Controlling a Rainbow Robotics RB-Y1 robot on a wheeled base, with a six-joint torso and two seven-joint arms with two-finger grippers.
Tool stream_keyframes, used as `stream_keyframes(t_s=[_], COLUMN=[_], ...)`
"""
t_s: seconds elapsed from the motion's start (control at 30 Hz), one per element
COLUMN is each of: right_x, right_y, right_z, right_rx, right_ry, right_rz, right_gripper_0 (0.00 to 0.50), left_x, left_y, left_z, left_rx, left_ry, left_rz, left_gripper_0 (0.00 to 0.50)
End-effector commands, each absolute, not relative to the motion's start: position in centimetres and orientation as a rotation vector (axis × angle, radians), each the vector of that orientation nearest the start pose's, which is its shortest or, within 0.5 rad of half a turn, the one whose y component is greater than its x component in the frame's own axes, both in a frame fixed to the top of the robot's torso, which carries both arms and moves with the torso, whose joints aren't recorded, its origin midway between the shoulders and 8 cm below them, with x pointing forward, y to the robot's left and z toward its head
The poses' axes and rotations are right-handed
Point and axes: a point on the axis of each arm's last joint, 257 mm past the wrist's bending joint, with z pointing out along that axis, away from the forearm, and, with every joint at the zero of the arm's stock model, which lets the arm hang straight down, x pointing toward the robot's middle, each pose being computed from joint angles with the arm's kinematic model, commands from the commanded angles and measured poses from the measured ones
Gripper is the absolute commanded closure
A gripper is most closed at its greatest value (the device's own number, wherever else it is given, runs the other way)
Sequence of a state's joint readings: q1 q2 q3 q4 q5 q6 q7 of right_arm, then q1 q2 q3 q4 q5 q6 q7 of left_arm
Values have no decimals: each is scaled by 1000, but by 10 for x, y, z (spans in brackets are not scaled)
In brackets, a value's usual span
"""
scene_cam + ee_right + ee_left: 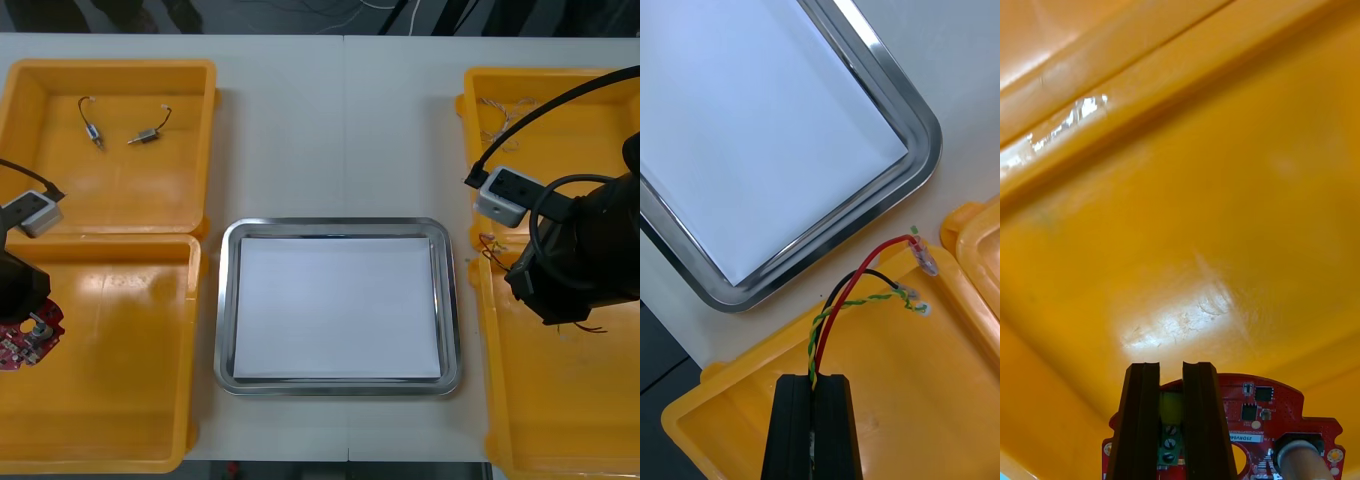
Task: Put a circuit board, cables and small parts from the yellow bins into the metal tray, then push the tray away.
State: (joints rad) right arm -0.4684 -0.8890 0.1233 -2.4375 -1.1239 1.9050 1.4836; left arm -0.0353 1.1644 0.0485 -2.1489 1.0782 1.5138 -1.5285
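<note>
1. the left pincer (1171, 420) is raised over the near-left bin (120, 400), at its outer edge. its fingers stand narrowly apart, clamped on a small yellow piece of the red board (1277, 420). the board is off the bin floor.
2. the far-left bin (130, 190) holds two small parts (93, 133), lying near each other and untouched.
3. the tray (335, 224) sits mid-bench (340, 120) between the bins, white inside, with nothing in it.
4. the right pincer (816, 420) hangs over the near-right bin (560, 400), by the corner next to the tray. its fingers are pressed together on the cables (842, 300): one red, one black and a twisted yellow-green pair. these rise from between the fingers, with their ends over the bin's rim.
5. the far-right bin (560, 100) has thin cables (500, 115) lying in its back part.
6. progress, as i judge it: early. both pincers have a grip, but nothing has been delivered. the board and cables must be carried inward and let go over the tray, the parts fetched from the far-left bin, and the tray pushed away last.
</note>
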Motion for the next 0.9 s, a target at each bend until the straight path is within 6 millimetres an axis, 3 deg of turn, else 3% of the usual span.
stream_keyframes(t_s=[0.03,0.4,0.9], right_x=[347,343,339], right_y=[-199,-196,-186], right_z=[-126,-130,-140], right_rx=[-1245,-1270,-1370], right_ry=[2374,2378,2363], right_rz=[-135,-134,-180], right_gripper_0=[500,500,500], left_x=[379,379,390], left_y=[341,309,244], left_z=[-161,-134,-127], left_rx=[827,929,1024], left_ry=[2557,2525,2481], left_rz=[131,137,74], left_gripper_0=[500,500,500])
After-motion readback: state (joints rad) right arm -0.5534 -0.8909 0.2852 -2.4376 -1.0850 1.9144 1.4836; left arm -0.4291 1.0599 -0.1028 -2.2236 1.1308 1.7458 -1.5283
